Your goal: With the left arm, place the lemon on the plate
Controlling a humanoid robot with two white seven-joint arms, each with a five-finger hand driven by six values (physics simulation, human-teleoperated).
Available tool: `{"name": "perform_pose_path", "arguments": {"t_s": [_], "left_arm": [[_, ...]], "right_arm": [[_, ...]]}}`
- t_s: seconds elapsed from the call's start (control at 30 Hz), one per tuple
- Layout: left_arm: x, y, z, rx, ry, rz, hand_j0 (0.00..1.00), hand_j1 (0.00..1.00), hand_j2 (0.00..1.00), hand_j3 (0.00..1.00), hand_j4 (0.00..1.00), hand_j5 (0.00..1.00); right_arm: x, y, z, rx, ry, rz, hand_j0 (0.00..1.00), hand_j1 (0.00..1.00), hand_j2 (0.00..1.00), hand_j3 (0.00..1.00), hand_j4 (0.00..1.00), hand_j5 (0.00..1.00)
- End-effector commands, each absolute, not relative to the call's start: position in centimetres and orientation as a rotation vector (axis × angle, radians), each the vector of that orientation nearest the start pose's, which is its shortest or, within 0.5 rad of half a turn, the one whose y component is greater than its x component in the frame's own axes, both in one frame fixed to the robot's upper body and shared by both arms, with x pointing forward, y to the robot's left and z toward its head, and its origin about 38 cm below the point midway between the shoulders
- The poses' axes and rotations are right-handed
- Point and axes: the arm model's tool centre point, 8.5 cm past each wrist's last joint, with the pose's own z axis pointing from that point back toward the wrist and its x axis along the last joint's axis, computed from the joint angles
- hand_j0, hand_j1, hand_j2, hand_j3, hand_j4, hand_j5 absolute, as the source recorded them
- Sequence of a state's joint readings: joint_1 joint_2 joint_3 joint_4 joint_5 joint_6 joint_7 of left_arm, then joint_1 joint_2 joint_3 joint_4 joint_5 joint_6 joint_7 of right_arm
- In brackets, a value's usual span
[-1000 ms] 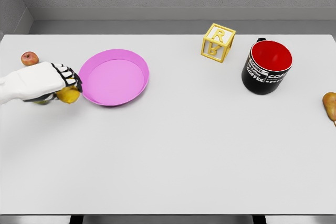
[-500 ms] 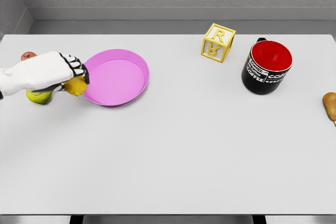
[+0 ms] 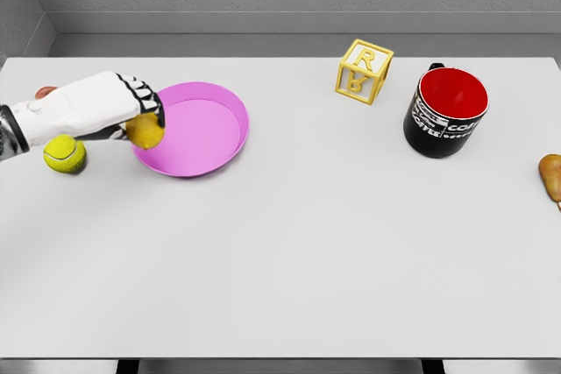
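I now have the left hand [image 3: 105, 107], fingers clamped on the lemon [image 3: 145, 131], lifted and carried toward three o'clock, uncovering the tennis ball [image 3: 65, 153]; the lemon hangs over the pink plate [image 3: 219, 142]'s nine o'clock rim, release likely next.

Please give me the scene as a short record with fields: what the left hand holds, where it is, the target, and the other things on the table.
left hand: white five-finger left hand, shut on the yellow lemon
lemon position: at the left rim of the round pink plate, not yet released
right hand: not in view
left of plate: yellow-green tennis ball; red apple, partly hidden
right side: yellow letter block; black mug with red inside; brown pear at the edge
surface: white table
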State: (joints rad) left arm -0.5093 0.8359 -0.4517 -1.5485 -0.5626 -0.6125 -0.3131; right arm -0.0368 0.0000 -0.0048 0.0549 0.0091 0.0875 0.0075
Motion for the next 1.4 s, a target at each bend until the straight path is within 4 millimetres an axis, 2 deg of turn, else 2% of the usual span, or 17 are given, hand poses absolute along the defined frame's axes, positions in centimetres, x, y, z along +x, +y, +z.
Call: {"name": "perform_pose_path", "arguments": {"t_s": [0.0, 0.63, 0.67, 0.73, 0.8, 0.87, 1.27, 1.3, 1.33, 1.37], "left_arm": [[42.0, 30.6, 23.1, -0.847, 2.186, 2.757, 0.46, 0.46, 0.46, 0.46, 0.46, 0.46], [43.4, 28.2, 22.7, -0.825, 2.261, 2.696, 0.46, 0.46, 0.46, 0.46, 0.46, 0.46], [43.5, 28.1, 22.7, -0.822, 2.264, 2.694, 0.47, 0.47, 0.47, 0.47, 0.47, 0.47], [43.4, 27.8, 22.4, -0.807, 2.254, 2.704, 0.63, 0.63, 0.63, 0.63, 0.63, 0.63], [43.4, 27.8, 22.4, -0.809, 2.253, 2.703, 0.75, 0.75, 0.75, 0.75, 0.75, 0.75], [43.4, 27.8, 22.4, -0.807, 2.251, 2.703, 0.8, 0.8, 0.8, 0.8, 0.8, 0.8], [43.3, 28.1, 22.5, -0.805, 2.258, 2.706, 0.81, 0.81, 0.81, 0.81, 0.81, 0.81], [43.1, 27.9, 22.8, -0.792, 2.276, 2.685, 0.93, 0.93, 0.93, 0.93, 0.93, 0.93], [42.7, 28.3, 23.6, -0.779, 2.298, 2.662, 1.0, 1.0, 1.0, 1.0, 1.0, 1.0], [41.6, 29.7, 25.1, -0.765, 2.3, 2.66, 1.0, 1.0, 1.0, 1.0, 1.0, 1.0]], "right_arm": [[-0.4, -27.1, -26.0, -0.079, 0.106, 0.0, 1.0, 1.0, 1.0, 1.0, 1.0, 1.0], [-0.4, -27.1, -26.0, -0.079, 0.106, 0.001, 1.0, 1.0, 1.0, 1.0, 1.0, 1.0], [-0.4, -27.1, -26.0, -0.079, 0.106, 0.0, 1.0, 1.0, 1.0, 1.0, 1.0, 1.0], [-0.4, -27.1, -26.0, -0.079, 0.106, 0.0, 1.0, 1.0, 1.0, 1.0, 1.0, 1.0], [-0.4, -27.1, -26.0, -0.079, 0.106, 0.0, 1.0, 1.0, 1.0, 1.0, 1.0, 1.0], [-0.4, -27.1, -26.0, -0.079, 0.106, 0.0, 1.0, 1.0, 1.0, 1.0, 1.0, 1.0], [-0.4, -27.1, -26.0, -0.079, 0.106, 0.0, 1.0, 1.0, 1.0, 1.0, 1.0, 1.0], [-0.4, -27.1, -26.0, -0.079, 0.106, 0.0, 1.0, 1.0, 1.0, 1.0, 1.0, 1.0], [-0.4, -27.1, -26.0, -0.079, 0.106, 0.0, 1.0, 1.0, 1.0, 1.0, 1.0, 1.0], [-0.4, -27.1, -26.0, -0.079, 0.106, 0.0, 1.0, 1.0, 1.0, 1.0, 1.0, 1.0]]}}
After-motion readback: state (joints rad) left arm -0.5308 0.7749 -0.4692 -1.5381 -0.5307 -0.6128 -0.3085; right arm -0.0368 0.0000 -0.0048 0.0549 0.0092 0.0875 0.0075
